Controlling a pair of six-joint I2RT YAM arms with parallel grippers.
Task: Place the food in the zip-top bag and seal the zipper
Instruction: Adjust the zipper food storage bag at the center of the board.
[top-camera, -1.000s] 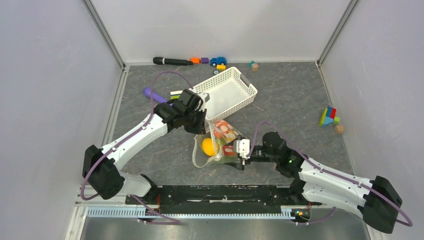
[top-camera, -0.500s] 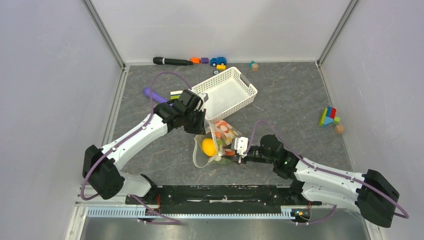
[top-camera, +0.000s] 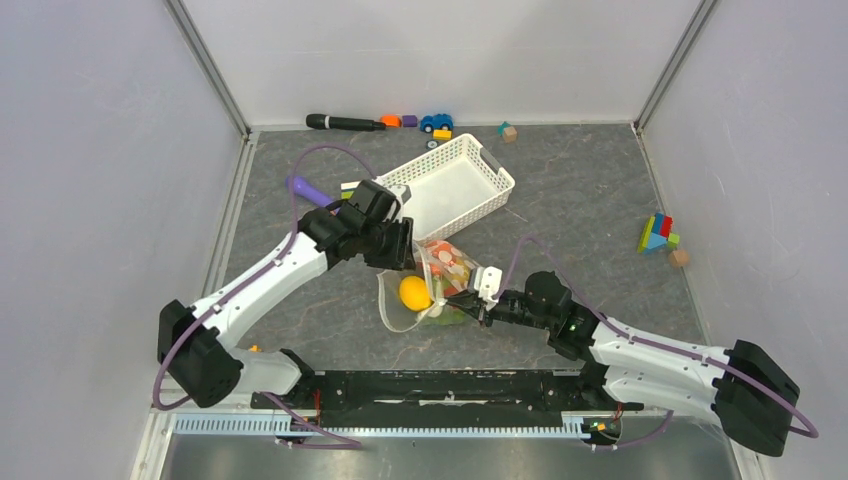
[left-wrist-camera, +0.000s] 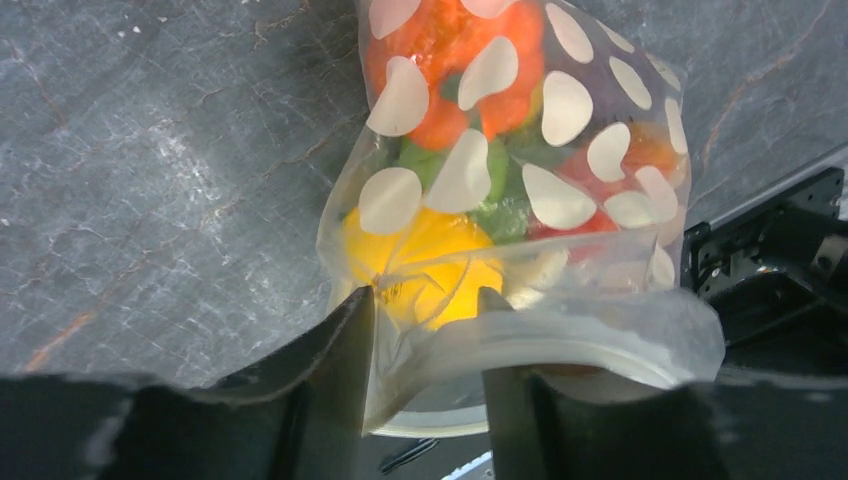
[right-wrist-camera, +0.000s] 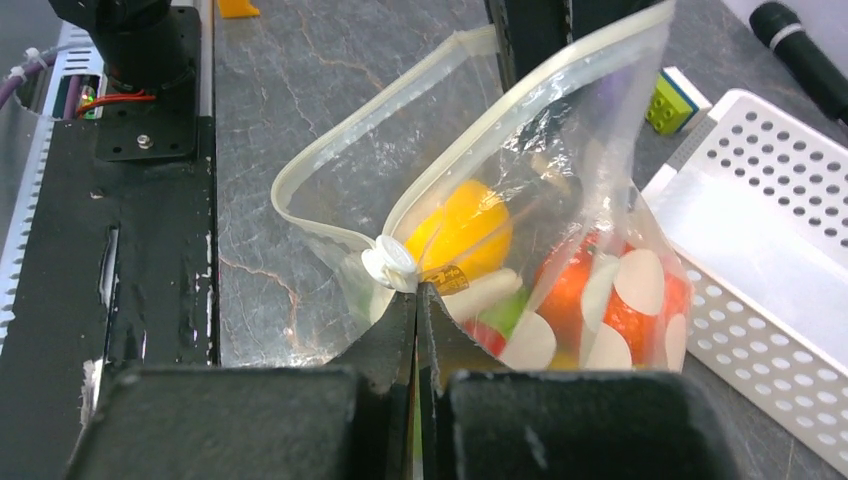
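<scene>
Food (right-wrist-camera: 462, 232) bagged; right jaws clamped on bag (top-camera: 428, 285) mouth near table's near edge; next, press zipper (right-wrist-camera: 330, 235) shut

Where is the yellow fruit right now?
The yellow fruit is inside the dotted zip-top bag, mid-table in the top view, just near of the white basket, between the left gripper and right gripper.

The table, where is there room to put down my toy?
Bare grey table lies between the white basket and the block pile, and at the near left beside the left arm. It is crowded in the middle, where the right gripper holds the dotted bag, and along the back wall with small toys.
</scene>
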